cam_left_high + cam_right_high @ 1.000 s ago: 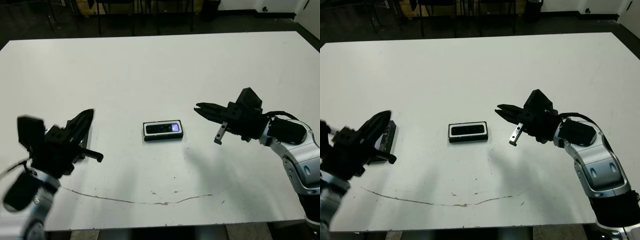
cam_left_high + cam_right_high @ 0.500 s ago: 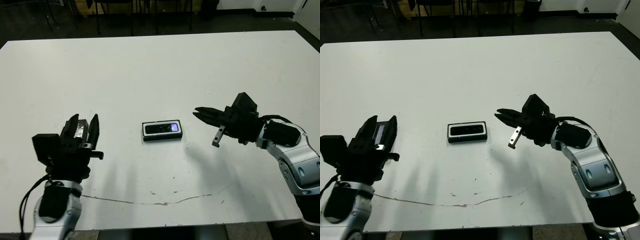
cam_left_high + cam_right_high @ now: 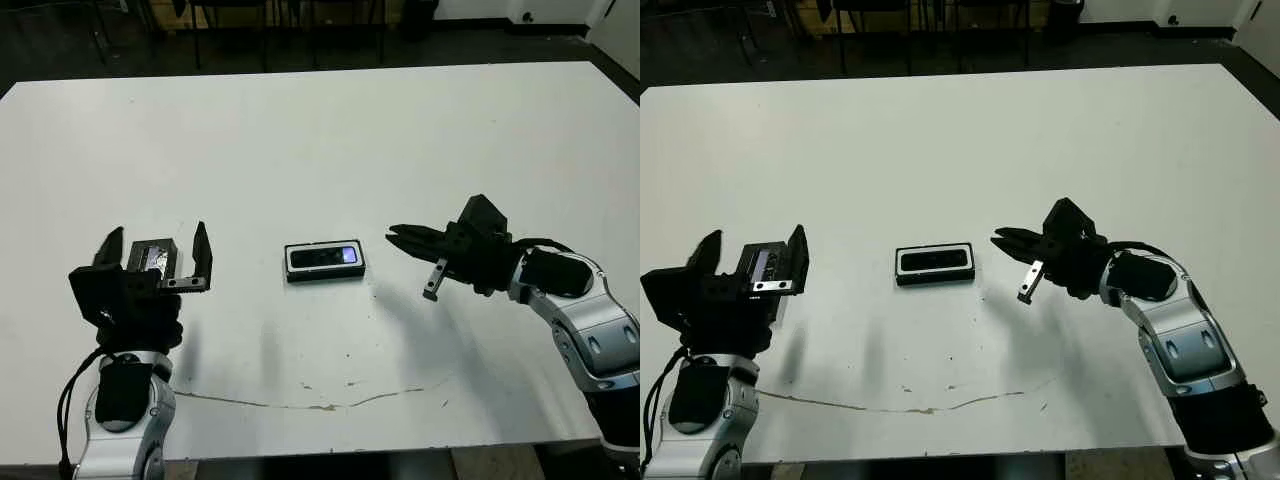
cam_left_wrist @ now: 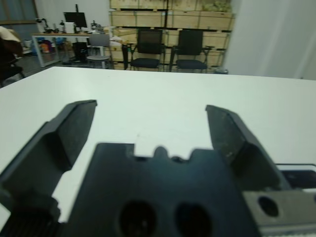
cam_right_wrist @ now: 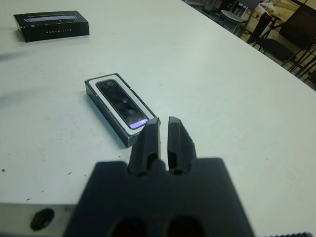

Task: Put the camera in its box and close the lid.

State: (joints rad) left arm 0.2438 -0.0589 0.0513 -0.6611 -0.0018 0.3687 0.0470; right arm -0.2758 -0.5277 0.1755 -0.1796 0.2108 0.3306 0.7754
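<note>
lid (image 3: pixel 768 266) half behind left gripper (image 3: pixel 752 257)

— Where's the camera (image 3: pixel 324 256)?
— Lying flat inside the box (image 3: pixel 325 262), a bluish glint at one end, near the middle of the surface (image 3: pixel 320 140).
— And the lid (image 5: pixel 51 25)?
— Black, flat on the surface, well apart from the box.

- No text, brand, number or sign can be read anywhere in these views.
- The flat black rectangular lid (image 5: pixel 51 25), lying on the left side of the white table (image 3: pixel 320 130), bears a faint pale line of print along its side, too small to make out.
</note>
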